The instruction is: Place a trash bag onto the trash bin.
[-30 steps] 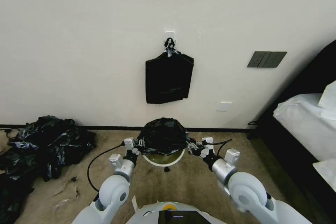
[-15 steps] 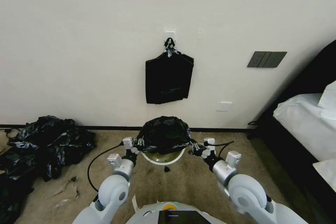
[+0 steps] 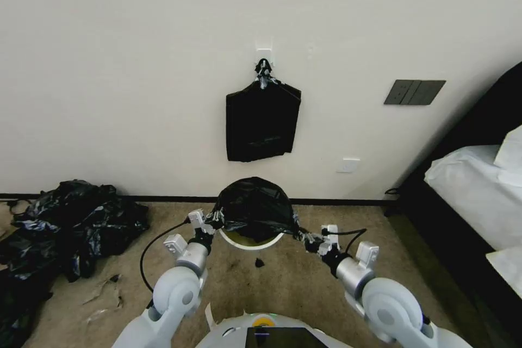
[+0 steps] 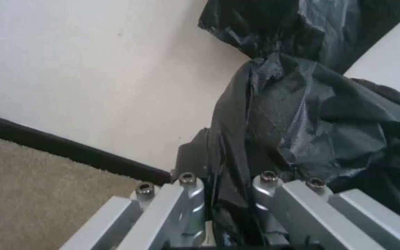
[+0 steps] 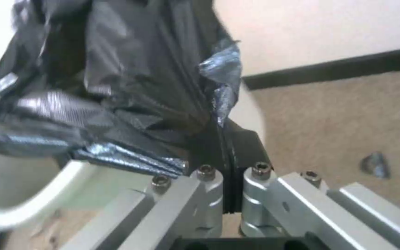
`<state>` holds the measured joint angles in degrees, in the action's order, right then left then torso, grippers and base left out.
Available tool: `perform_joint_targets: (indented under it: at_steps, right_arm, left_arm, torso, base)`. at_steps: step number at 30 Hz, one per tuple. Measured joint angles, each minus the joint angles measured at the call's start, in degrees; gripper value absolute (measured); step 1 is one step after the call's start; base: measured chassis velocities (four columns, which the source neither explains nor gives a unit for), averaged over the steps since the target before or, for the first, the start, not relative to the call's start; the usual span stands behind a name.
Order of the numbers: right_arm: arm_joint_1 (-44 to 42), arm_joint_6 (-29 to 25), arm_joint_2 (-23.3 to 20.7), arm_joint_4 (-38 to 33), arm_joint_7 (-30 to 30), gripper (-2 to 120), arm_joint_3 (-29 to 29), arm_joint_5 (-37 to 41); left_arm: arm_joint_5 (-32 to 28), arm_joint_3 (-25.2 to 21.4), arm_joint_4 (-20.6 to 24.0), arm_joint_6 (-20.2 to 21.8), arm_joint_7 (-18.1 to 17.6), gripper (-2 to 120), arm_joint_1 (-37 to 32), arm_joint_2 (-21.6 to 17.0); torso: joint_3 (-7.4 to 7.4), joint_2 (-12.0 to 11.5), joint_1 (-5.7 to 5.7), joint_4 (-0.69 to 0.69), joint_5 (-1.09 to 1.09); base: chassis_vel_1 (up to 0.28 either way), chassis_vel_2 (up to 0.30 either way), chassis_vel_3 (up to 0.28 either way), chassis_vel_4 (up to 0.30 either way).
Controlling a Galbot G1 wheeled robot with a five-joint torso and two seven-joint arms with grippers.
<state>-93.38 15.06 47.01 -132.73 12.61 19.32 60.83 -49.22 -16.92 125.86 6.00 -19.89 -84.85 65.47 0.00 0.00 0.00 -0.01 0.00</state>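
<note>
Black trash bag (image 3: 253,206) over trash bin (image 3: 251,240) | left claw (image 4: 223,194), right claw (image 5: 227,187) pinching its edges

We found the floor (image 3: 293,283) covered in tan carpet, meeting the wall at a dark baseboard (image 3: 163,199). The trash bin (image 3: 251,239) stood on it near the wall. A mound of black bags (image 3: 65,228) lay at the robot's left, with pale scraps (image 3: 103,296) beside it. A small dark scrap (image 3: 259,263) lay just before the bin.
</note>
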Motion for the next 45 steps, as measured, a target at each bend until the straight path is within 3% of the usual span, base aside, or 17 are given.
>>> perform_joint_targets:
  at_steps: [6,19,21,26,38,45]
  right_arm:
    - [-0.48,-1.06,1.21,1.53,-4.94,0,-1.33,-2.19]
    - [1.50,-6.03,3.45,5.54,-8.43,2,-6.52,-7.69]
    - [1.24,-7.43,3.42,5.58,-8.42,13,-6.65,-9.14]
    - [0.53,-9.61,3.29,5.44,-8.36,26,-6.67,-11.79]
    - [-3.07,-12.30,3.48,3.69,-8.88,75,-2.55,-12.69]
    - [-4.32,-14.69,4.00,2.62,-9.48,97,-0.58,-15.17]
  left_arm:
    - [-0.72,-0.06,-0.29,-0.07,-1.89,7,0.80,0.31]
    - [-1.91,0.37,0.57,0.64,-3.69,7,1.48,-0.06]
    - [-1.14,0.34,0.62,1.33,-3.78,7,1.33,-0.38]
    - [-0.32,0.33,0.51,1.81,-3.89,7,1.31,-0.55]
    - [-2.00,-0.01,-2.25,3.09,-5.92,7,5.76,-0.37]
    - [-2.03,0.08,-2.83,3.87,-6.96,7,6.69,-0.41]
  torso:
    - [0.00,0.00,0.00,0.01,0.00]
    - [0.00,0.00,0.00,0.01,0.01]
    - [0.00,0.00,0.00,0.00,0.00]
    - [0.00,0.00,0.00,0.01,0.00]
    - [0.00,0.00,0.00,0.00,0.00]
    - [0.00,0.00,0.00,0.00,0.01]
  base:
    - [0.000,0.000,0.000,0.000]
    - [0.000,0.000,0.000,0.000]
    - [0.000,0.000,0.000,0.000]
    - [0.000,0.000,0.000,0.000]
    - [0.000,0.000,0.000,0.000]
    - [0.000,0.000,0.000,0.000]
